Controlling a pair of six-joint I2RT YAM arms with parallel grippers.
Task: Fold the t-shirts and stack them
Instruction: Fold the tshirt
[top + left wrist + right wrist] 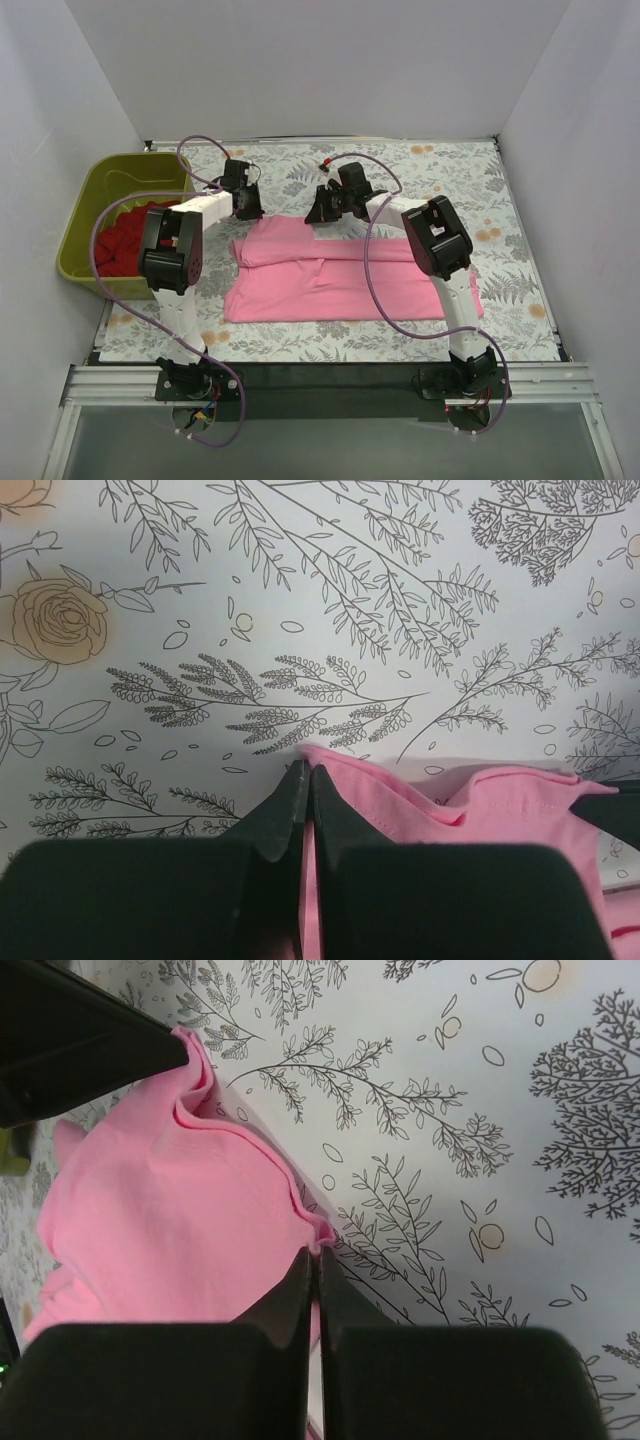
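Note:
The pink t-shirt (pixel 340 278) lies partly folded on the floral table cover, its far edge lifted between both arms. My left gripper (pixel 247 210) is shut on the far left corner of that edge; in the left wrist view the gripper (pixel 305 772) has pink cloth (pixel 480 810) pinched between its fingers. My right gripper (pixel 318 212) is shut on the same edge further right; in the right wrist view the gripper (pixel 318 1254) has the pink hem (pixel 180 1220) nipped at its tips. The red t-shirt (pixel 125 240) is bunched in the tub.
An olive-green tub (pixel 95 195) stands at the table's left edge beside the left arm. White walls close the table on three sides. The floral cover (pixel 450 180) runs bare behind and to the right of the pink shirt.

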